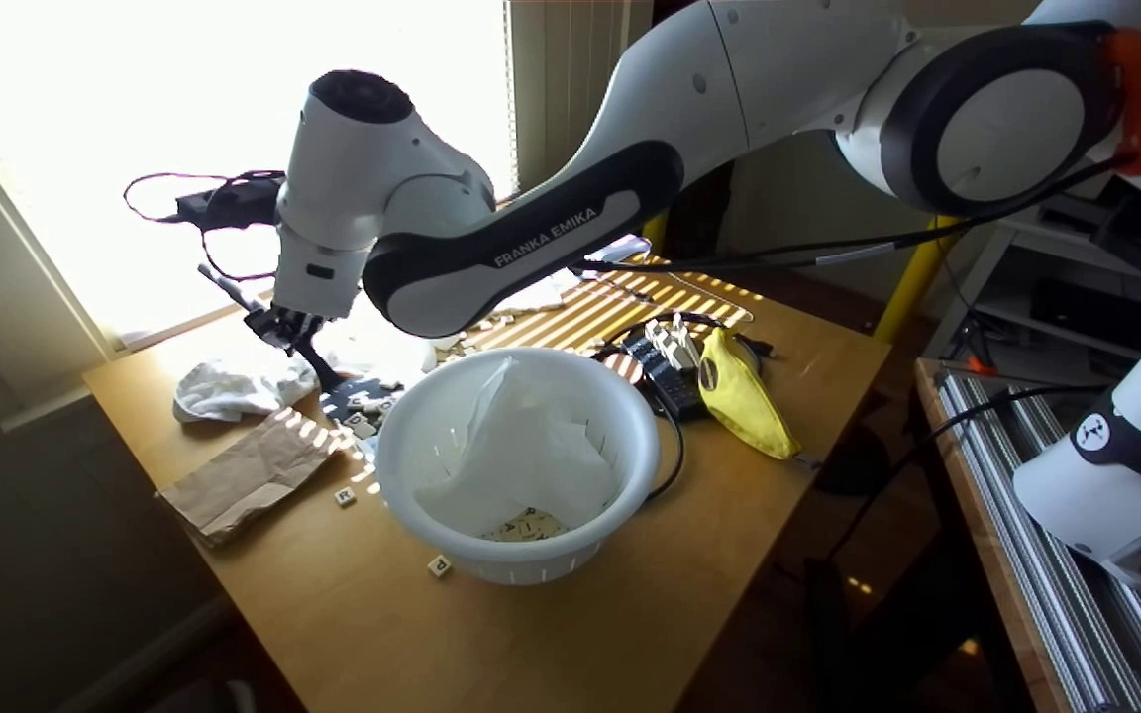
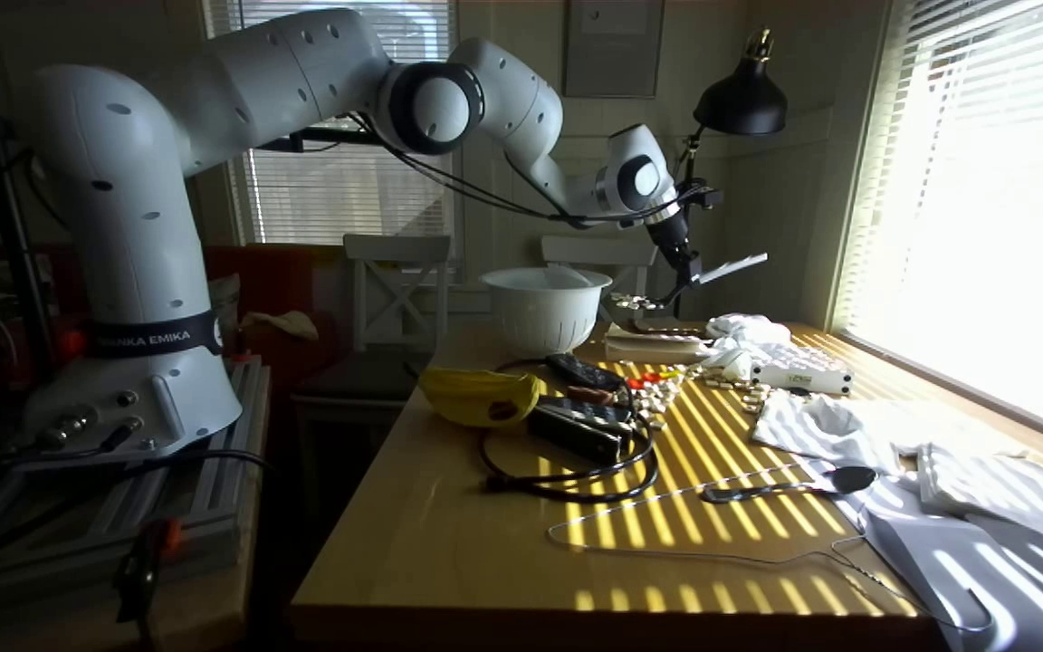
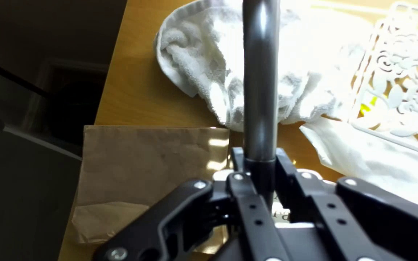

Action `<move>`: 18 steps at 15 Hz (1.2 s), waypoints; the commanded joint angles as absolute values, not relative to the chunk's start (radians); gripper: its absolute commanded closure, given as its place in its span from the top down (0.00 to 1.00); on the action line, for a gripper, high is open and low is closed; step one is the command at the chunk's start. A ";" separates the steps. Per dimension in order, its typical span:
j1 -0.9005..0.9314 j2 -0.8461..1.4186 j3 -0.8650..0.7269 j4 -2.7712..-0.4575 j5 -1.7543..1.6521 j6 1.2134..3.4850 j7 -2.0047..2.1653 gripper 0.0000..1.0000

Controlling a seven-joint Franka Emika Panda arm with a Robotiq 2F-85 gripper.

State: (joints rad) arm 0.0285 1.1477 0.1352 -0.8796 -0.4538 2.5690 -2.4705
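Note:
My gripper (image 3: 259, 156) is shut around the black part of a utensil's handle, just below where its metal shaft (image 3: 261, 79) begins. That shaft points up and away in both exterior views, and the utensil's black neck (image 1: 323, 368) runs down from the fingers. Its low end carries several pale letter tiles (image 2: 635, 302), raised above the table beside a white bowl (image 2: 544, 317). Inside the bowl (image 1: 531, 566) are a white sheet (image 1: 521, 446) and more tiles (image 1: 529, 525). Below the gripper lie a brown paper bag (image 3: 151, 163) and a crumpled white towel (image 3: 194, 69).
Single tiles (image 1: 440, 565) lie on the table near the bowl. A yellow banana-shaped pouch (image 2: 476, 398) sits by a black device (image 2: 580, 426) with cables. A white openwork box (image 3: 408, 79), a black spoon (image 2: 847, 480) and bent wire are further along. A black lamp (image 2: 743, 100) stands behind the arm.

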 commanded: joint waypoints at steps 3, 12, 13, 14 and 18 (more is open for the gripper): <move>0.074 1.081 0.014 -0.960 -0.412 2.566 -2.355 0.06; 0.102 0.949 -0.055 -1.135 -0.444 2.541 -2.226 0.06; 0.105 0.928 -0.065 -1.158 -0.449 2.534 -2.209 0.06; 0.109 0.907 -0.074 -1.182 -0.454 2.527 -2.192 0.06; 0.113 0.836 -0.092 -1.255 -0.468 2.512 -2.151 0.06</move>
